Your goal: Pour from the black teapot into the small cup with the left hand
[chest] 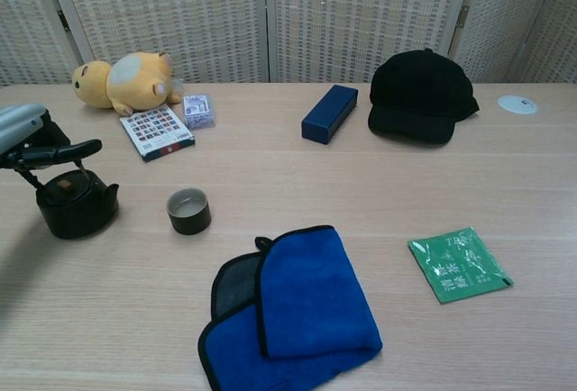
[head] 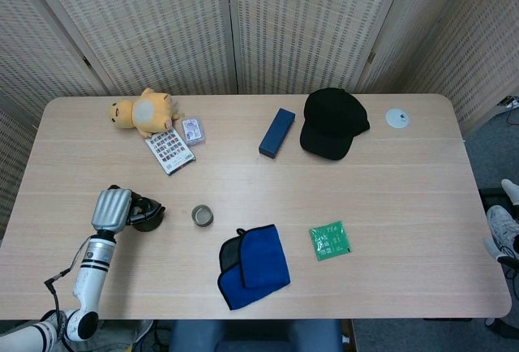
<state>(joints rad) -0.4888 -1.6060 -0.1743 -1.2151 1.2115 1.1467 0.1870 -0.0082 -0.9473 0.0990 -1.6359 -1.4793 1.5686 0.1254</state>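
Observation:
The black teapot [chest: 74, 206] stands on the table at the far left, its spout towards the small cup [chest: 188, 211], about a hand's width to its right. My left hand [chest: 32, 139] sits just above the pot and holds its thin wire handle, with one finger stretched out over the lid. In the head view the left hand [head: 112, 208] covers part of the teapot [head: 146, 214], and the small cup [head: 202, 216] stands apart to the right. The cup is upright, and what it holds cannot be made out. My right hand shows in neither view.
A folded blue cloth [chest: 288, 305] lies in front of the cup, with a green packet [chest: 458, 263] to its right. Further back are a plush toy [chest: 122, 80], a card booklet [chest: 156, 131], a navy box [chest: 329, 113], a black cap [chest: 422, 94] and a white disc [chest: 517, 104].

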